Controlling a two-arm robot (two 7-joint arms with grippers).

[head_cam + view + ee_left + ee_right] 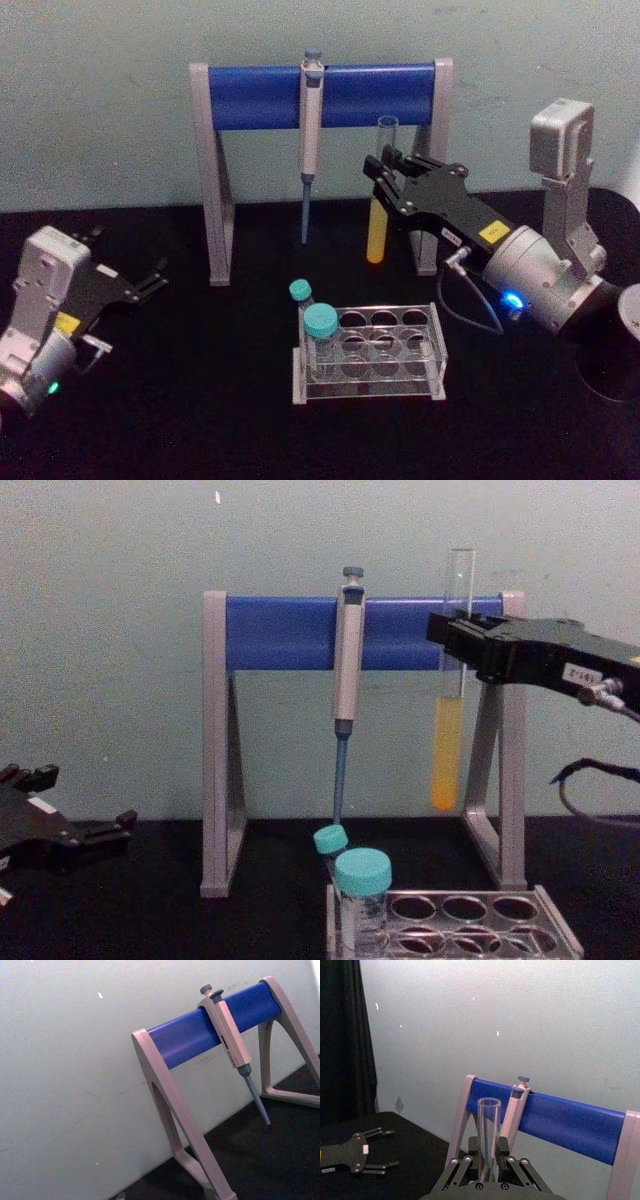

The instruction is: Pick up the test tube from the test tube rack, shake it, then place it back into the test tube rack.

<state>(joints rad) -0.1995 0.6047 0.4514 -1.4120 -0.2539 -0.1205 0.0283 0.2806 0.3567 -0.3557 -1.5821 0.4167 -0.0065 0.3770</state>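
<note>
One tube [378, 215] is in hand: the right gripper [390, 172] pinches it above the liquid line and holds it near upright in the air, open mouth up. It hangs well above the table [200, 420], behind the rack [400, 388] and just beside the right leg of the stand [260, 95]. The rack sits mid-table toward the front edge, with two vials [322, 322] at its left end and its other holes free. The left gripper [140, 283] rests near the table's left edge with fingers spread, idle. The step in hand appears to be the shake. Since the tube has no cap, use short, small strokes and keep the mouth uppermost so the yellow-orange liquid stays low. Move the tube forward of the stand first, because a sideways stroke here could strike the leg or the pipette [311, 120]. For the return, centre the rounded end over a free hole away from the vials and lower it vertically. Release only once the tube is seated.
</note>
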